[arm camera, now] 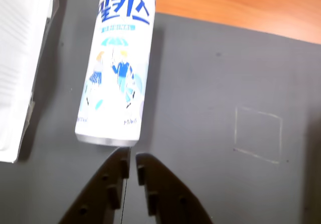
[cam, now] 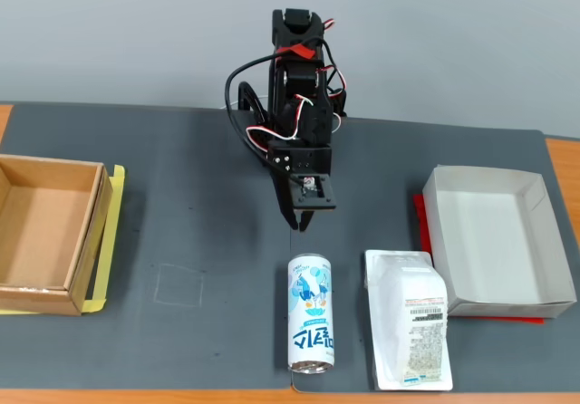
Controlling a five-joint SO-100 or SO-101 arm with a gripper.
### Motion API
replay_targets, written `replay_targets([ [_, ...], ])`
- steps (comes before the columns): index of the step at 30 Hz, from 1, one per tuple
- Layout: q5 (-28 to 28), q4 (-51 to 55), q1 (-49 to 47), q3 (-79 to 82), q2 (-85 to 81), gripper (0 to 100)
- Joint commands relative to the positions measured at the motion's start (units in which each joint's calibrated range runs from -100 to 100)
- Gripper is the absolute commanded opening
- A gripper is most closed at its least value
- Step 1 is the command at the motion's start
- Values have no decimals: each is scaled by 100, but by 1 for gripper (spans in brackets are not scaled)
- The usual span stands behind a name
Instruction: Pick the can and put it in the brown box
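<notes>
A dark grey mat (cam: pixel 208 177) covered the desk (cam: pixel 562 159) before a plain grey wall, with strips of orange wood showing at the edges. The can (cam: pixel 311 312) lay on its side near the front edge of the mat in the fixed view, its lettered end toward the camera, apart from everything else. Just right of it lay a flat white wrapped package (cam: pixel 410 331) with a barcode label, and farther right sat a white paper tray (cam: pixel 497 241) on something red. The brown box (cam: pixel 45 232) stood at the far left of that view, well apart from the can, resting on yellow tape (cam: pixel 101 259). A faint chalk square (cam: pixel 179 285) marked the mat between box and can. The black arm (cam: pixel 297 105) reached down at mid-desk, its claw (cam: pixel 295 225) poised just behind the can. In the wrist view the claw (arm camera: pixel 131 166) had its tips nearly pressed together, pinching nothing, just short of the can's (arm camera: pixel 116 68) silver end.
</notes>
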Motion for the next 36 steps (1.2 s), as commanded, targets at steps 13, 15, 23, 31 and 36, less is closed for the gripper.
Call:
replay_targets([
  [13, -29, -445, -469, -2563, 3279, 18],
  [15, -29, -445, -607, -2771, 3533, 20],
  [23, -389, -402, -810, -3432, 4295, 32],
  [31, -441, -428, -786, -3441, 4583, 39],
  [36, -477, -445, -761, -3450, 4829, 40],
])
